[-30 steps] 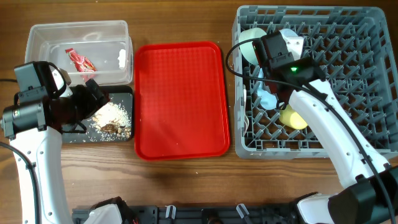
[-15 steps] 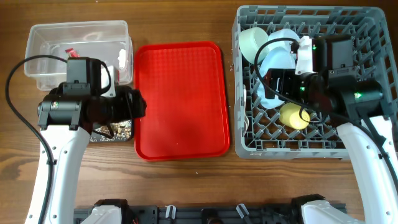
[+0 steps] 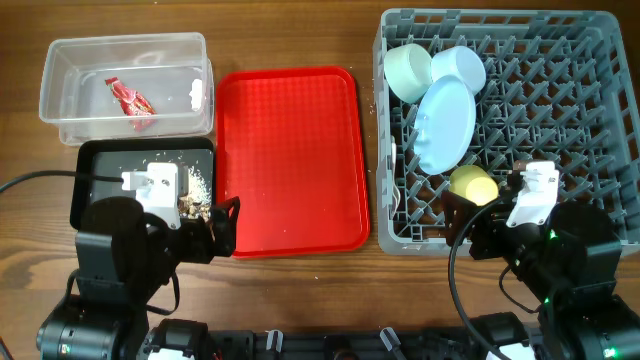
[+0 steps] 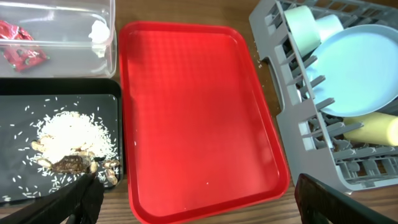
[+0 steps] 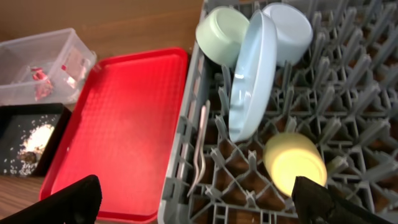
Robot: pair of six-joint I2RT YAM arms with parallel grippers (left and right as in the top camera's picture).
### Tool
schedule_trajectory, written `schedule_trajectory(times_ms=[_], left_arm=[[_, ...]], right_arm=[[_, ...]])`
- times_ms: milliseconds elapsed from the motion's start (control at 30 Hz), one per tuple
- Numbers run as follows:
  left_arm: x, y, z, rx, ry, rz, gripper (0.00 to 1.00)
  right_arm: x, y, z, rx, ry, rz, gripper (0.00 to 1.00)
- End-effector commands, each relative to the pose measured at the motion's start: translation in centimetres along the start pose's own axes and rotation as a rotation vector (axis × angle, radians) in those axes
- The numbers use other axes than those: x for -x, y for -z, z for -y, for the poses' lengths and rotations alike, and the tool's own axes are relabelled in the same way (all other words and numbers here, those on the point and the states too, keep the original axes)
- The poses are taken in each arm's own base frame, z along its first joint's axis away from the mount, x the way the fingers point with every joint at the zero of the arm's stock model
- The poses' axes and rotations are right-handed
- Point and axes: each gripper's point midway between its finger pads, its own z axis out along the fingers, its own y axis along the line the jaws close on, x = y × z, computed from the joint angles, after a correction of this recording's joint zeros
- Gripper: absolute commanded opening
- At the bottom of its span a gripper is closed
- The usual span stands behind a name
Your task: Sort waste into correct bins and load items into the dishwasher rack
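The left end effector [image 4: 196, 191] and right end effector [image 5: 196, 188] both stand wide open, holding nothing, at the worktop's [image 3: 300, 290] near edge. The wrapper [image 3: 130, 97] lies in the clear tub [image 3: 70, 90], the scraps [image 4: 65, 138] in the black tray [image 3: 100, 165] — the plate [image 3: 447, 122], bowls [image 3: 408, 70], cup [image 3: 473, 185] and fork [image 5: 200, 149] sit in the rack [image 3: 590, 60], beside the red tray [image 3: 290, 160]

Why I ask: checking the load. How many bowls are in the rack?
2: a green bowl in the rack, far-left corner; a blue bowl beside it. None seem hidden.
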Motion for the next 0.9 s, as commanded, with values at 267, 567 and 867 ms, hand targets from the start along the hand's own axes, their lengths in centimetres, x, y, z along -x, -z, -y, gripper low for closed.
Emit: schedule_trajectory(times_ms=[267, 567, 867], left_arm=[[-0.5, -0.1, -0.1, 0.005, -0.023, -0.007, 1.0], [-0.5, -0.1, -0.1, 0.005, -0.023, -0.007, 1.0], [-0.5, -0.1, -0.1, 0.005, -0.023, -0.007, 1.0]], right_arm=[[-0.9, -1.5, 0.8, -0.04, -0.03, -0.069, 1.0], [1.0, -0.4, 2.7, -0.135, 0.095, 0.122, 1.0], [1.2, 0.0, 3.1, -0.053, 0.143, 0.736, 1.0]])
